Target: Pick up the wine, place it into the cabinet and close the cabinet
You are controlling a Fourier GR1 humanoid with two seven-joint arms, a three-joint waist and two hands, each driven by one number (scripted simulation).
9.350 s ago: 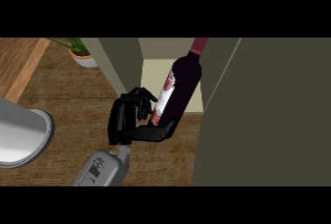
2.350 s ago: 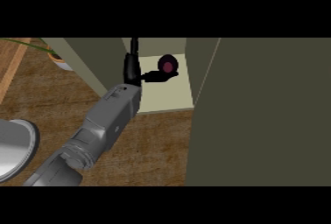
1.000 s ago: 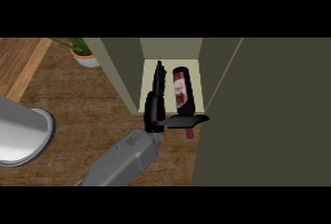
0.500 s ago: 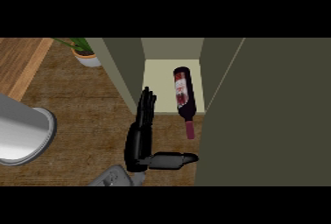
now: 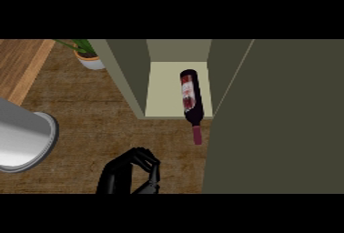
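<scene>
Lying in cabinet (image 5: 163,93), wine (image 5: 189,94), hand (image 5: 125,174) apart

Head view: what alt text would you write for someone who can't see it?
A wine bottle lies on its side in an open cabinet, its neck poking out past the front edge. The robot's left hand, fingers curled and empty, shows at the lower edge.

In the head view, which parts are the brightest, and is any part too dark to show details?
Head view: the pale cabinet floor and the grey vessel's inside are brightest; the wine bottle stands out clearly against that floor; the left hand is black, so its curled fingers are hard to separate.
</scene>
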